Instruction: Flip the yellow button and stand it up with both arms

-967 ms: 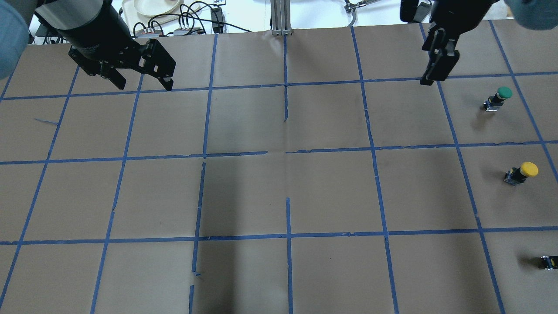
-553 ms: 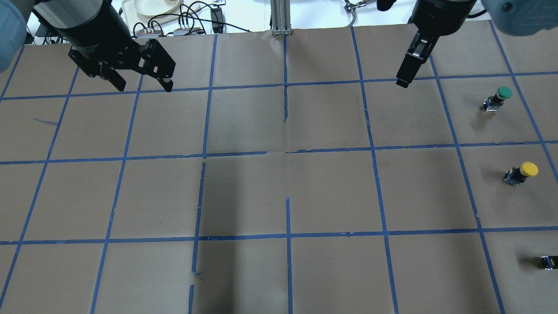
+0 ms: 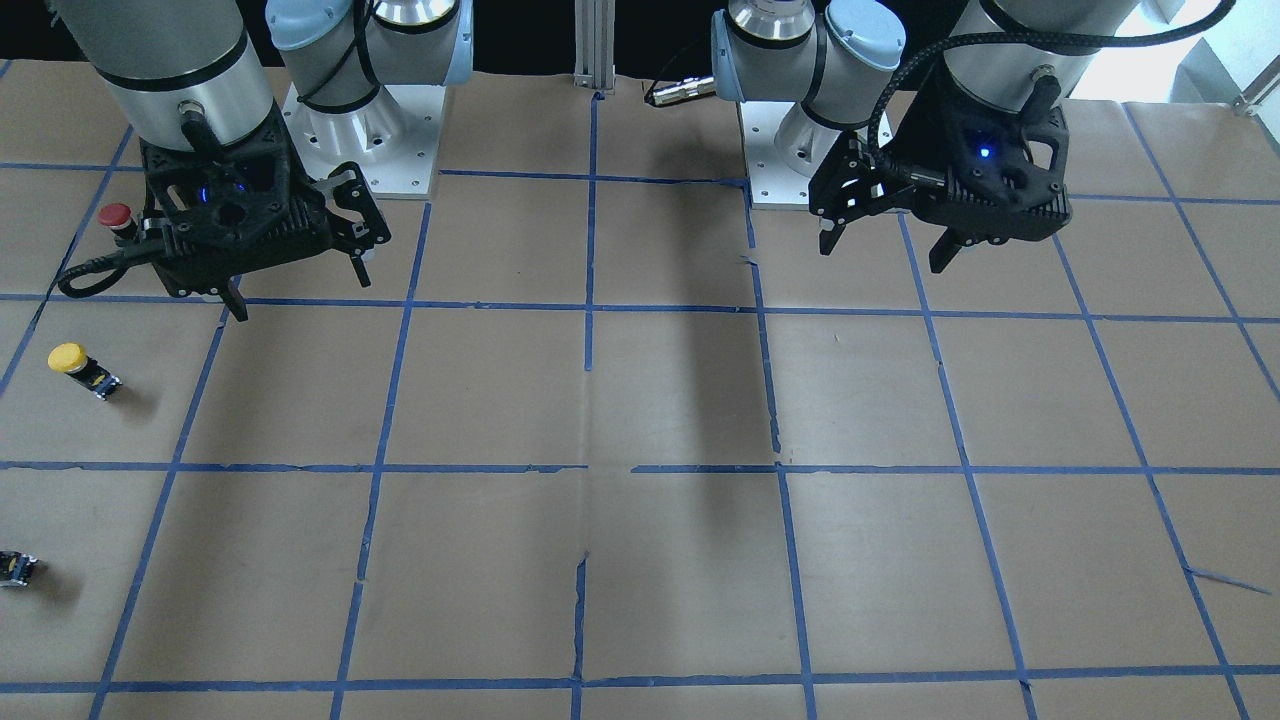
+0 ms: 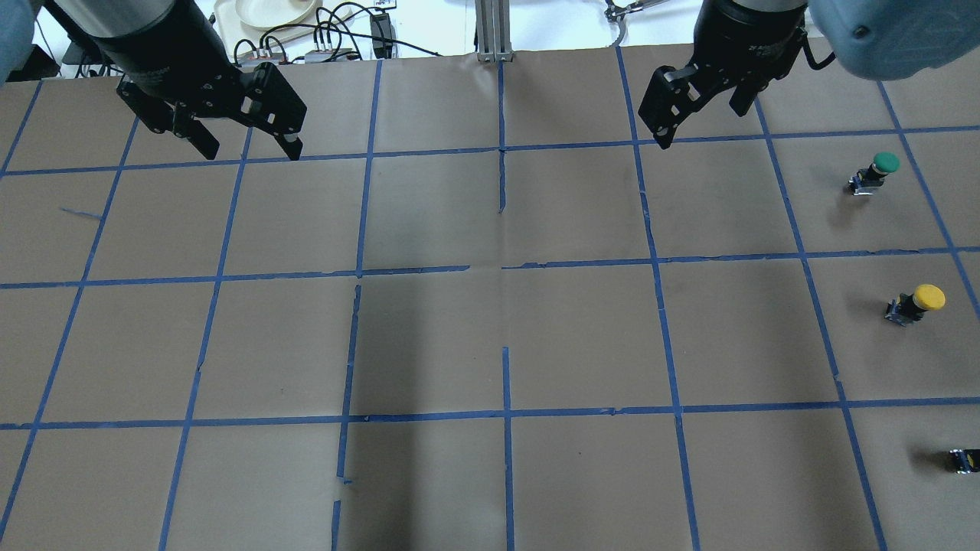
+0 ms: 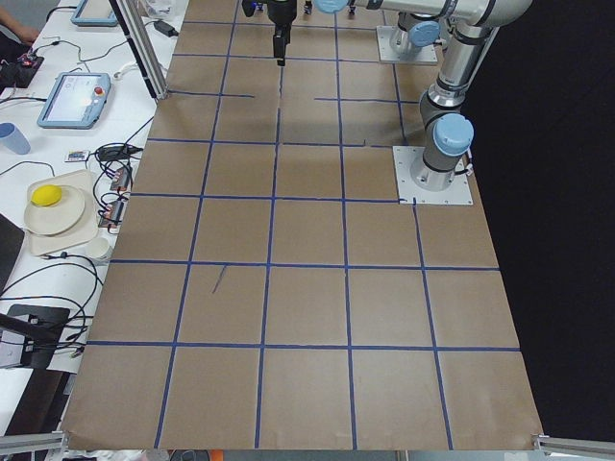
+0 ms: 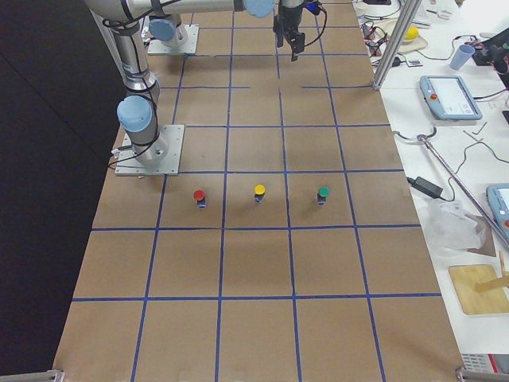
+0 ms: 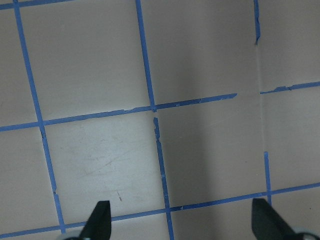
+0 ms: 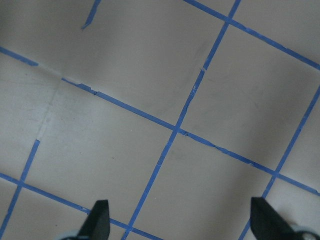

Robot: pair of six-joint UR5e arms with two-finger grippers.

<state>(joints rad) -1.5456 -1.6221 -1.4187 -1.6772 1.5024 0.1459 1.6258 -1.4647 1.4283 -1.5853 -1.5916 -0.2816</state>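
Matt brown paper (image 4: 429, 337) across the table, creased and torn at the seams, gridded with smooth blue tape (image 4: 582, 412). Now the right arm (image 3: 170, 60): brushed silver metal, with softly shiny light-blue plastic caps (image 3: 310, 25). Both the left gripper (image 3: 882, 255) and right gripper (image 3: 300, 295) look matt black plastic. On the yellow button (image 3: 82, 370), a smooth plastic cap and glinting metal contacts.

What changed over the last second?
The right end effector shifted toward the robot's left and turned at the wrist; it now shows open. Nothing was grasped or released. The left end effector, yellow button, green button and red button stayed put.
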